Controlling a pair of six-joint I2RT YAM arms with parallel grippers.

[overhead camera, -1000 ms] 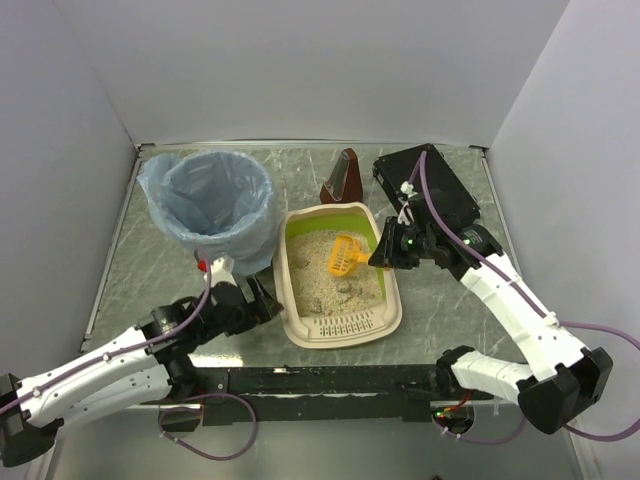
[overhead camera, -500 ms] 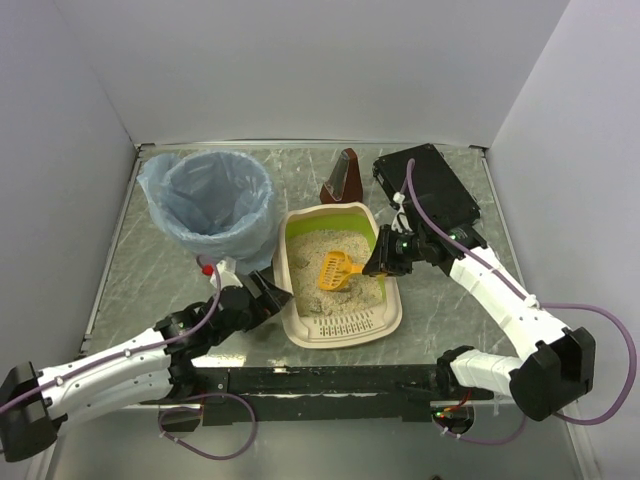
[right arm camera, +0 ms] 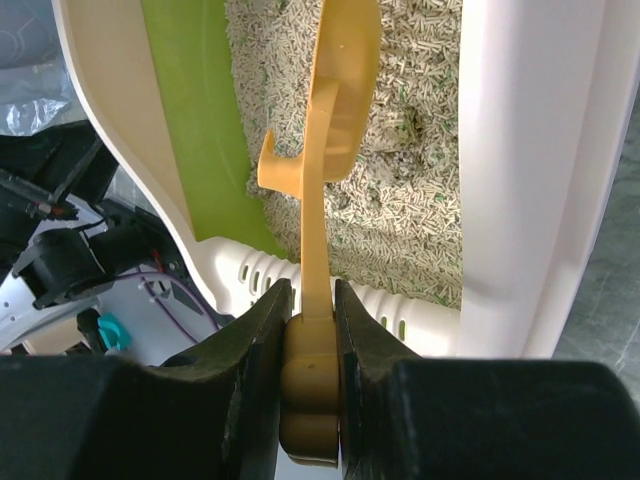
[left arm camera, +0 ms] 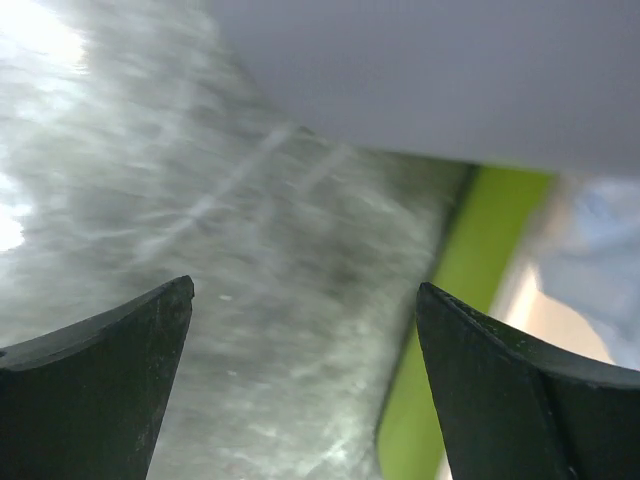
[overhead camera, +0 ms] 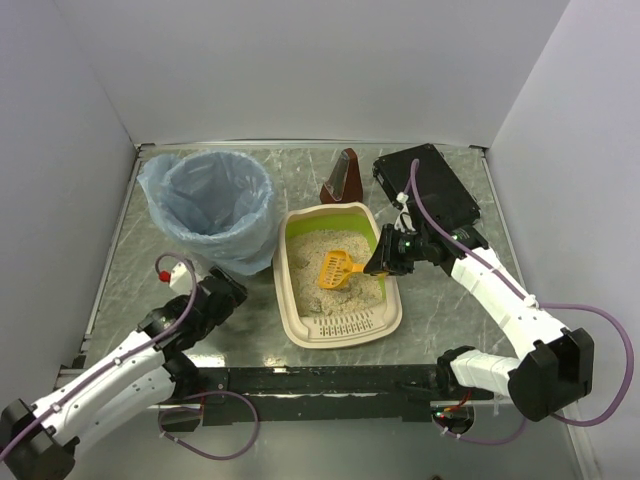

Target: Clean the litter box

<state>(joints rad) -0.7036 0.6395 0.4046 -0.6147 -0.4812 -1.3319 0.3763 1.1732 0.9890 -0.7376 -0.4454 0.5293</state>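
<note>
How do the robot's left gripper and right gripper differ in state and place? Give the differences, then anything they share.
The left gripper stands wide open, empty; the right gripper is shut on the handle of the orange scoop. The left gripper is over the table near the bin, outside the litter box; the right gripper is at that box's right rim. Both are black.

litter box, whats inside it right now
The litter box holds sandy grey litter, a darker clump and the orange scoop, handle pinched by the right gripper. Litter under the scoop is hidden.
</note>
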